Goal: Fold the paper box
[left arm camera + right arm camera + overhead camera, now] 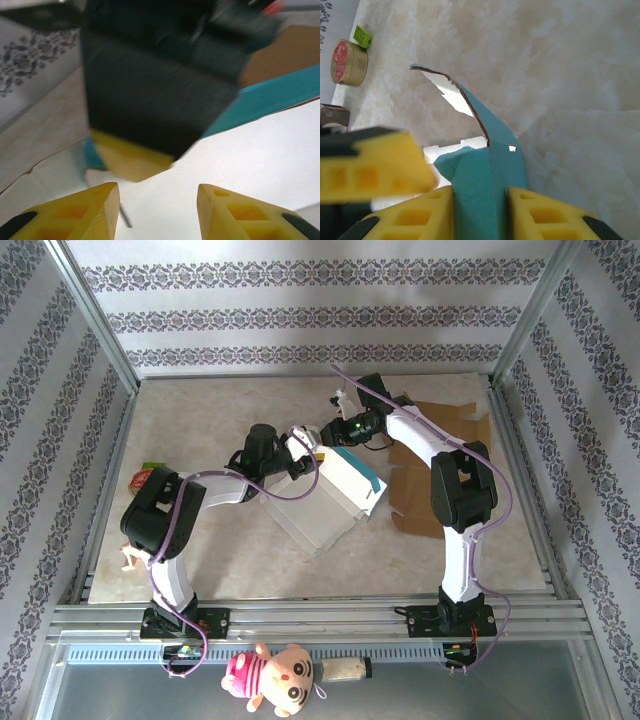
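Paper box sits half-formed on the worktop, directly under both end effectors. I judge it light, thin card: stiff across panels, easily creased or torn at edges. Right end effector pinches the teal flap near its fold, a sound hold. Left end effector is spread just over the white panel, gripping nothing.

The paper box is white with teal edging (raw edges brown); the table is marbled cream.
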